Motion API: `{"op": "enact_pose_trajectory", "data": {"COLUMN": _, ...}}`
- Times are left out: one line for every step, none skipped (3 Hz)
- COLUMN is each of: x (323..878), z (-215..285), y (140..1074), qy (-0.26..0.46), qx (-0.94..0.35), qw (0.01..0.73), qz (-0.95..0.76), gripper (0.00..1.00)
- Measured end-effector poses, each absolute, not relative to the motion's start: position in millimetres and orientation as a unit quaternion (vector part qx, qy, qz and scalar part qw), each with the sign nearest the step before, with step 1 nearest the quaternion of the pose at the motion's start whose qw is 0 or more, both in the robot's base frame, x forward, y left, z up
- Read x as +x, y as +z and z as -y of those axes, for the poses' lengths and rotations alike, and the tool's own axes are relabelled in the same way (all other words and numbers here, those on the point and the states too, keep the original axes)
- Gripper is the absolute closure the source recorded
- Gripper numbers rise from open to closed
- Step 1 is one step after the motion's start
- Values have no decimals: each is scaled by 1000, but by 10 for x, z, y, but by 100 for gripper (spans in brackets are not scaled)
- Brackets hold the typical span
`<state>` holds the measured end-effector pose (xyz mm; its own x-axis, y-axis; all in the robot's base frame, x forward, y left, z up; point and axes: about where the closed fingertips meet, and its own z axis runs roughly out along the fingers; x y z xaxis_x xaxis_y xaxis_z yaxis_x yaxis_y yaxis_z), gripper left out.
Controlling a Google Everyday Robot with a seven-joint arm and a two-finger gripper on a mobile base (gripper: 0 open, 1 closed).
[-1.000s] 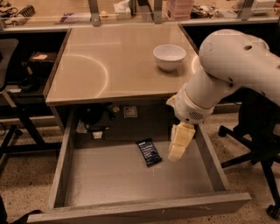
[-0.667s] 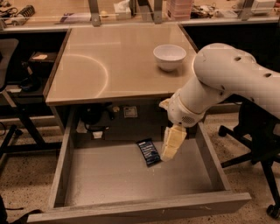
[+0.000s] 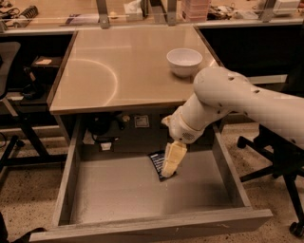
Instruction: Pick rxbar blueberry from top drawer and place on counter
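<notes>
A beige counter fills the upper middle of the view, with a white bowl standing near its back right corner. Behind it runs a cluttered bench with metal posts. A black office chair sits on the speckled floor to the right, and dark furniture stands to the left. Below the counter's front edge, the top drawer is pulled wide open, its grey bottom bare apart from one item. In the shadow behind the drawer are black cables and a small square label. The blueberry snack bar, dark blue, lies flat on the drawer bottom near the back, a little right of centre. The robot's thick white arm comes in from the right edge, crosses above the drawer's right wall and bends downward at the wrist. Its cream gripper points steeply down into the drawer, its tip at the bar's right side and covering part of the wrapper. Whether the gripper is open or closed around the bar cannot be told from this angle.
</notes>
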<state>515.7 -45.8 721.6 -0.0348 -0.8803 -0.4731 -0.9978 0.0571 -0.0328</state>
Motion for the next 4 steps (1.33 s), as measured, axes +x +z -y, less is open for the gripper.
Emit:
{"op": "enact_pose_trajectory", "data": {"x": 5159, "z": 440, "y": 7183, "qy": 159, "qx": -668, "qw": 187, "qz": -703, "gripper": 0}}
{"op": "enact_pose_trajectory", "data": {"x": 5139, "z": 400, "y": 7082, "qy": 168, "qx": -670, "qw": 189, "qz": -698, "gripper": 0}}
{"op": "enact_pose_trajectory", "data": {"x": 5146, "z": 340, "y": 6813, "qy": 178, "qx": -667, "qw": 198, "qz": -696, "gripper": 0}}
{"op": "enact_pose_trajectory", "data": {"x": 5240, "z": 313, "y": 6611, "qy": 180, "qx": -673, "qw": 206, "qz": -687, "gripper": 0}}
